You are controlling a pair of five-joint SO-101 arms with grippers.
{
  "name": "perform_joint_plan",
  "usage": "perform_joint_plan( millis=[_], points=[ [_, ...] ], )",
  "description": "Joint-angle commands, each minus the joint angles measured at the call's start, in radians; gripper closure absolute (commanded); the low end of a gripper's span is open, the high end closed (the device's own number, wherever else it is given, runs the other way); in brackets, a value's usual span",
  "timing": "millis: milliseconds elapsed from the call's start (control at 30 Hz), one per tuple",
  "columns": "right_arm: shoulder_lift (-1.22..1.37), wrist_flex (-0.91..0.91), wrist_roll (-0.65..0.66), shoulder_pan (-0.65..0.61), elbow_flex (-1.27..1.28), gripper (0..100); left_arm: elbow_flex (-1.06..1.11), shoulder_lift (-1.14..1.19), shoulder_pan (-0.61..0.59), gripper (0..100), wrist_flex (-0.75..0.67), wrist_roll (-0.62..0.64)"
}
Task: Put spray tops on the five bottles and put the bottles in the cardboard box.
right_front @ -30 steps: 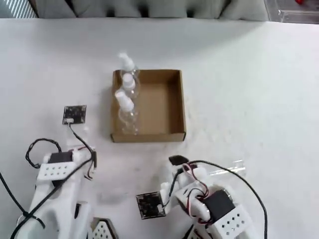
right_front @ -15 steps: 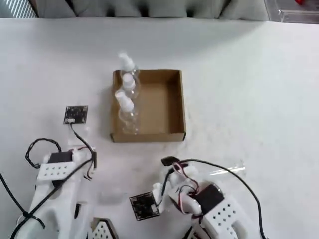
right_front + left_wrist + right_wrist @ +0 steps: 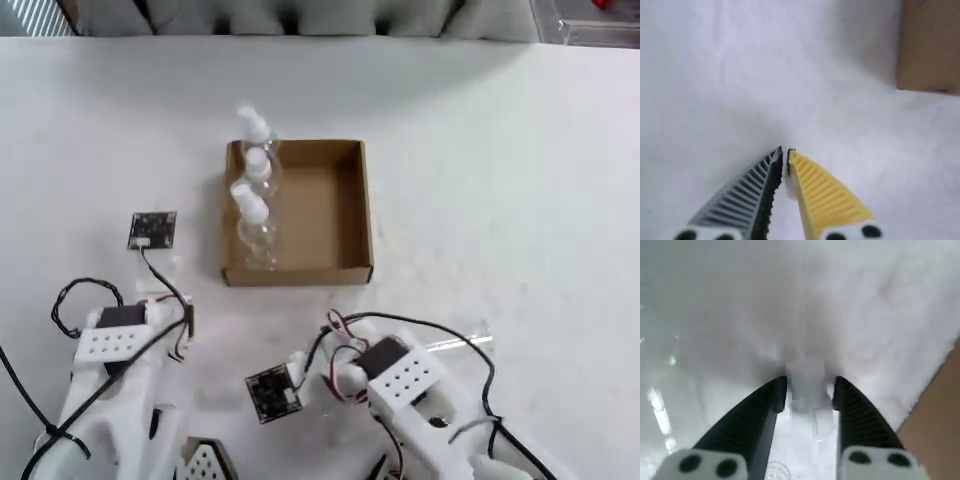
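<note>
— What has the right claw [image 3: 807,386] got?
— Its black fingers [image 3: 762,412] sit narrowly apart around a small white plastic spray top [image 3: 810,399], touching it on both sides. Below that, something clear and round is cut off at the frame edge, too blurred to name. The left claw [image 3: 785,154] is closed, its grey and yellow tips meeting over the white worktop [image 3: 740,75].
— And from above?
— The right arm [image 3: 405,378] covers its own claw with its wrist and wires. A thin clear tube [image 3: 455,343] lies just beside it. Beyond sits the brown cardboard box [image 3: 345,215], with three clear plastic bottles [image 3: 260,178] with white tops lined along its left wall.
— Any change?
— The right arm has swung leftward, and its black fingertip has slipped under the wires. The left arm [image 3: 110,345], box and bottles have stayed put.
</note>
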Motion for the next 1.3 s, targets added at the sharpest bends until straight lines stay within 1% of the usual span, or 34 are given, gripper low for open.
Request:
perform_joint_plan(
  millis=[0,67,100,200,300,367,467,533,667,767,833,933,1033,1167,1267],
  points=[
    [0.025,-0.019,0.002,0.001,-0.071,98.8,-0.057,0.002,0.004,98,-0.048,-0.008],
    [0.025,-0.004,-0.006,0.019,-0.091,97.6,-0.057,0.002,-0.027,98,-0.069,-0.006],
    [0.025,0.007,-0.031,0.031,-0.11,98.1,-0.06,0.002,-0.048,98,-0.075,-0.006],
    [0.025,0.039,-0.175,0.076,-0.184,98.2,-0.086,0.008,-0.104,98,-0.078,0.012],
    [0.025,0.084,-0.302,0.124,-0.279,98.2,-0.106,0.012,-0.154,98,-0.08,0.107],
    [0.025,0.128,-0.37,0.147,-0.351,98.2,-0.121,0.012,-0.193,98,-0.081,0.149],
    [0.025,0.214,-0.488,0.156,-0.454,98.2,-0.129,0.013,-0.245,98,-0.123,0.167],
    [0.025,0.282,-0.592,0.147,-0.519,98.2,-0.13,0.013,-0.266,97,-0.144,0.203],
    [0.025,0.39,-0.778,0.084,-0.632,98.0,-0.132,0.013,-0.289,97,-0.167,0.256],
    [0.025,0.473,-0.879,-0.001,-0.7,97.8,-0.132,0.013,-0.309,97,-0.187,0.258],
    [0.025,0.495,-0.947,-0.079,-0.724,97.8,-0.133,0.013,-0.328,98,-0.201,0.292],
    [0.035,0.455,-1.053,-0.208,-0.726,97.7,-0.135,0.013,-0.358,98,-0.209,0.365],
    [0.038,0.335,-1.108,-0.283,-0.701,97.7,-0.141,0.013,-0.38,97,-0.207,0.37],
    [0.038,0.108,-1.152,-0.32,-0.624,98.1,-0.176,0.056,-0.424,97,-0.207,0.376],
    [0.038,-0.071,-1.191,-0.321,-0.559,98.1,-0.252,0.177,-0.473,97,-0.207,0.451]
  ],
)
